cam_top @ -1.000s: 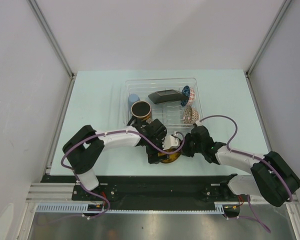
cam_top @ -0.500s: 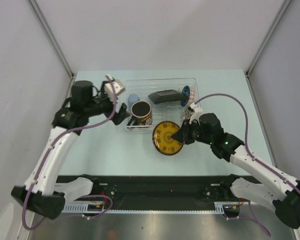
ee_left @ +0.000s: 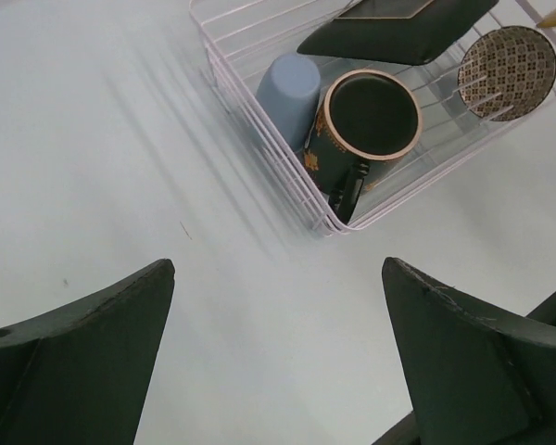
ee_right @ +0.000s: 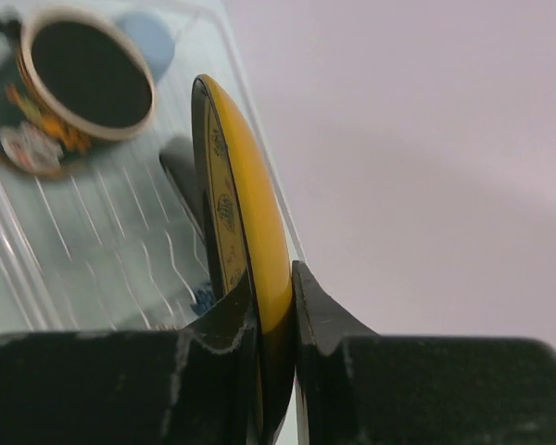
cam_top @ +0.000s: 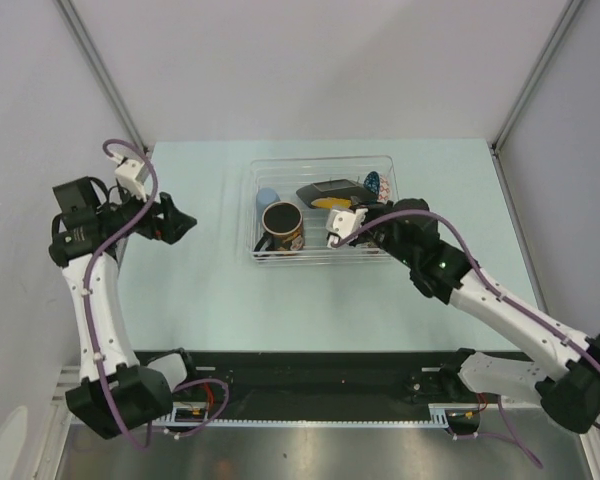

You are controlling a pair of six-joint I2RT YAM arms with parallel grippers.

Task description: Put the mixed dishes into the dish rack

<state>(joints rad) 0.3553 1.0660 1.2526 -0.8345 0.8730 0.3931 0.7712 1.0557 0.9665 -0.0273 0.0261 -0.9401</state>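
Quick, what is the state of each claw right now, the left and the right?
Left claw: open, holding nothing.
Right claw: closed on the yellow saucer, gripped by its rim.

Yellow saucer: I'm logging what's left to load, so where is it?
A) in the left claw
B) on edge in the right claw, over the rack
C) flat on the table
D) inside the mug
B: the right wrist view shows the yellow saucer pinched on edge in the right claw above the dish rack.

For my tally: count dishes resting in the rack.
5: cup and mug at the left, black plate centre-back, blue bowl back right, brownish bowl front right. More may be hidden.
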